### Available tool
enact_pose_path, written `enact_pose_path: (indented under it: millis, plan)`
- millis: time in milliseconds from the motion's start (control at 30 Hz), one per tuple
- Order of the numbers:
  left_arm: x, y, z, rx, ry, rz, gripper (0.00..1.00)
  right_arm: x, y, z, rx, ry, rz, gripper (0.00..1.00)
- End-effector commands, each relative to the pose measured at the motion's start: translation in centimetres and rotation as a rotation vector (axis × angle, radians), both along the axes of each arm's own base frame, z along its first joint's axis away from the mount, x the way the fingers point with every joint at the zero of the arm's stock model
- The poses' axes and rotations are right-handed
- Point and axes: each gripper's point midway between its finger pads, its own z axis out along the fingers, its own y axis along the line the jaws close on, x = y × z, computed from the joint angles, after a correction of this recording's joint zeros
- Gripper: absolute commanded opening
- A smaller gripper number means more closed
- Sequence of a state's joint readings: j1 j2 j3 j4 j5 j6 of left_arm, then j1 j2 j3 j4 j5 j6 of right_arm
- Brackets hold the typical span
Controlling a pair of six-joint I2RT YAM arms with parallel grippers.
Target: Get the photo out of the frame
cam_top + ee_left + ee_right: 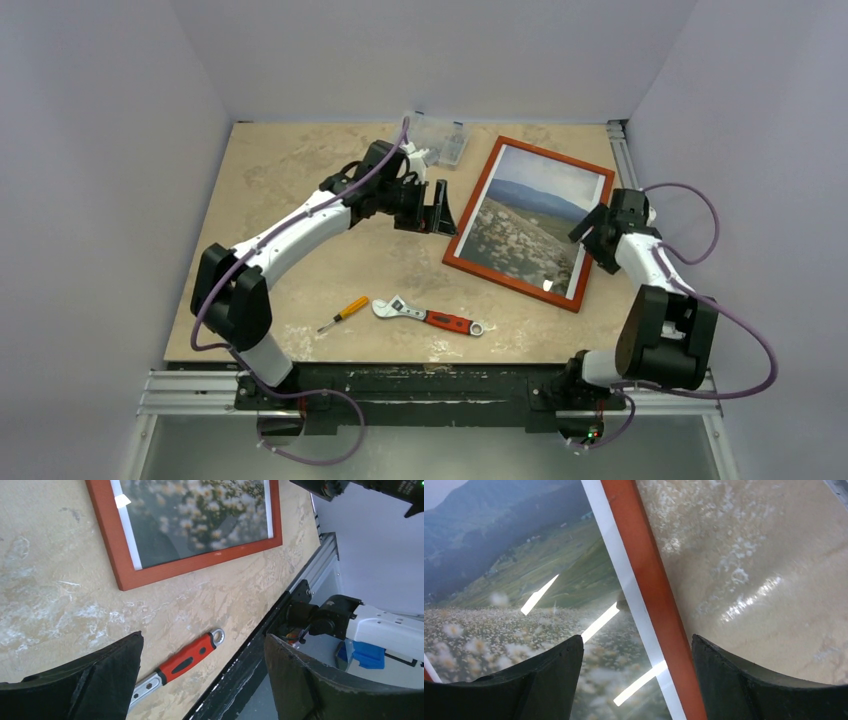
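The photo [509, 580] lies partly under the spread right hand [630, 677]; left hand [202, 677] spread, beside it

Red-orange frame [510, 284]; photo [530, 220] blue, green, pale-speckled.

I work inside a plain box of pale lavender-grey walls: a back wall [430, 50], a left wall [90, 150] and a right wall [760, 120], all bare and matte. Beneath me lies a tabletop [290, 180] of beige, marbled look, mottled with whitish blotches and scuffs. Its near edge meets a dark strip and a silver aluminium rail [190, 390] — a second rail [622, 150] runs along the right side. The light is soft and even, shadows faint, with a glossy sheen [749, 595] on the surface seen from my right wrist.
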State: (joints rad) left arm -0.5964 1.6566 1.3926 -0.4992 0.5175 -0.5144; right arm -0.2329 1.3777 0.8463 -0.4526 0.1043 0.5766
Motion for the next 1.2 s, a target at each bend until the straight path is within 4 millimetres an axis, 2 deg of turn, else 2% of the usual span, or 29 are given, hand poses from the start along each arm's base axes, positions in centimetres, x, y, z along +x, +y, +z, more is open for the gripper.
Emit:
enact_pose_path:
  millis: [0,100,267,400,500,600,800,933,1067,1167]
  plan:
    - [-1.6,-0.8,3.0,-0.097,-0.002,-0.062,0.88,2.1,-0.7,-0.6,-0.024,-0.101,0.056,0.73]
    - [-2.1,-0.8,4.4,-0.13,-0.024,-0.073,0.88,2.4,-0.6,-1.6,0.023,-0.144,0.1,0.59]
    - [-2.7,-0.6,5.6,-0.156,-0.045,-0.08,0.88,2.4,-0.8,-2.5,0.006,-0.143,0.128,0.47]
    - [-3.1,-0.7,6.1,-0.181,-0.041,-0.092,0.88,1.8,-0.8,-4.0,0.011,-0.104,0.131,0.28]
    - [-3.2,-0.8,5.9,-0.188,-0.036,-0.09,0.88,1.4,-0.8,-4.9,0.011,-0.087,0.133,0.24]
    - [-3.4,-1.0,5.5,-0.187,-0.035,-0.095,0.88,1.2,-0.9,-4.9,-0.006,-0.08,0.153,0.2]
    - [-4.4,-2.1,5.5,-0.161,-0.099,-0.15,0.89,1.1,-0.7,-3.0,-0.02,-0.087,0.206,0.0]
    - [-5.2,-3.3,4.7,-0.075,-0.208,-0.164,0.94,1.0,-0.1,-0.7,-0.003,-0.112,0.216,0.0]
    - [-5.1,-4.5,3.5,0.067,-0.451,-0.161,0.98,0.4,0.2,1.8,0.005,-0.136,0.198,0.0]
    - [-6.1,-6.4,3.4,0.105,-0.641,-0.22,1.0,-0.2,0.6,3.1,0.021,-0.137,0.187,0.0]
